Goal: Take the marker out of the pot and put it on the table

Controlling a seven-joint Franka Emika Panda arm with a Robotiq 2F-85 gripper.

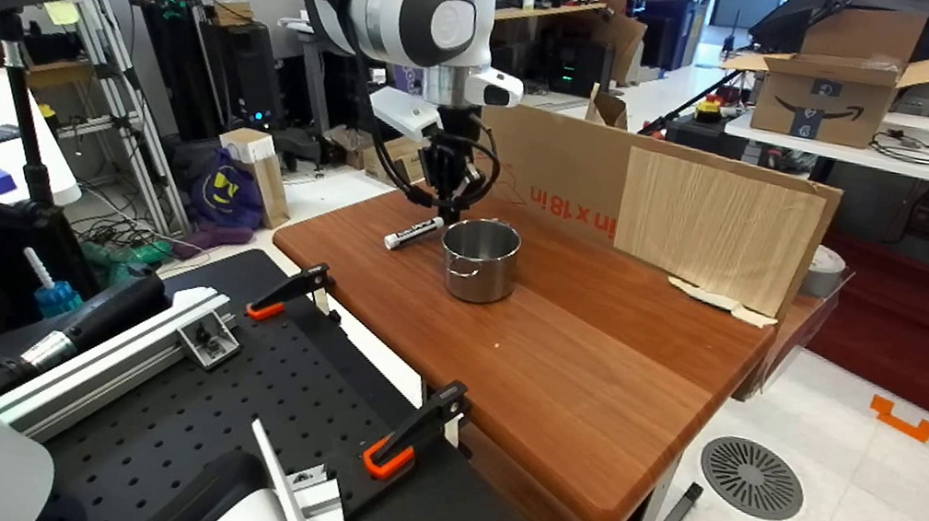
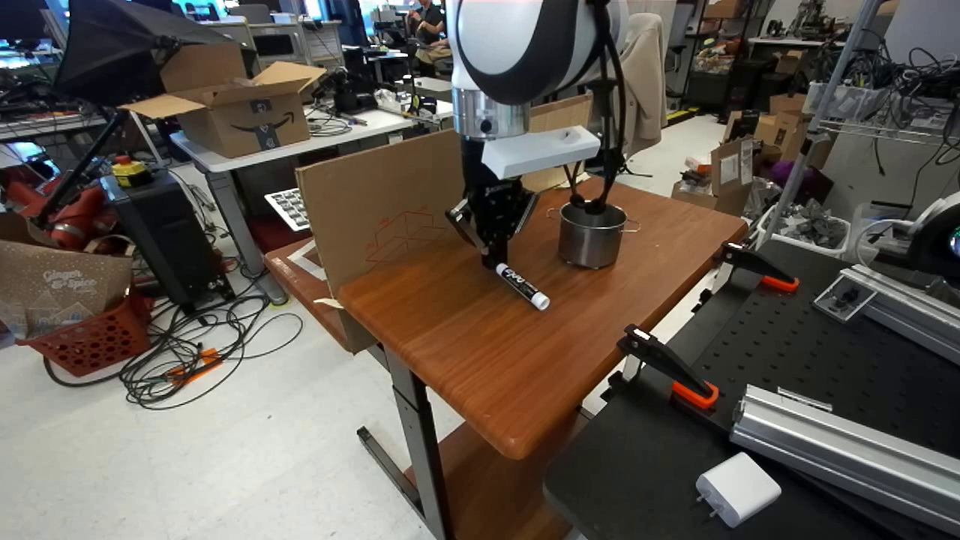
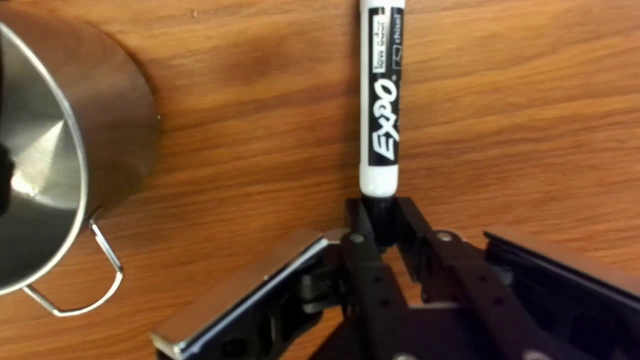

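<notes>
marker [image 3: 381, 115]: straight ahead of the claw [image 3: 381, 212] in the wrist view, its black end inside the jaws, the rest sticking out; apart from the pot [image 2: 590, 244].
marker's long axis: in line with the way the claw points in the wrist view, square to the pinch; whether the white free end touches the table [image 2: 495, 360] below, I cannot tell.
claw: narrow, holding the marker by that black end alone.
arm [image 1: 465, 9]: just one, above the claw.
laying-down: getting it out looks done, I judge; what remains is setting the marker flat on the wood beneath the claw and letting go. Held at one end, it could tip or roll on release.
pot: just beside the claw, to its left in the wrist view, upright, with a gap to the marker; enough, I think, for the jaws to spread.
cardboard panel [image 2: 375, 202]: upright, behind the claw in an exterior view.
orange-handled clamps [image 1: 421, 426]: well apart from the claw, at the edge of the black perforated board [image 1: 297, 374].
count: one marker, one pot, one table, one claw, one perforated board, two clamps.
</notes>
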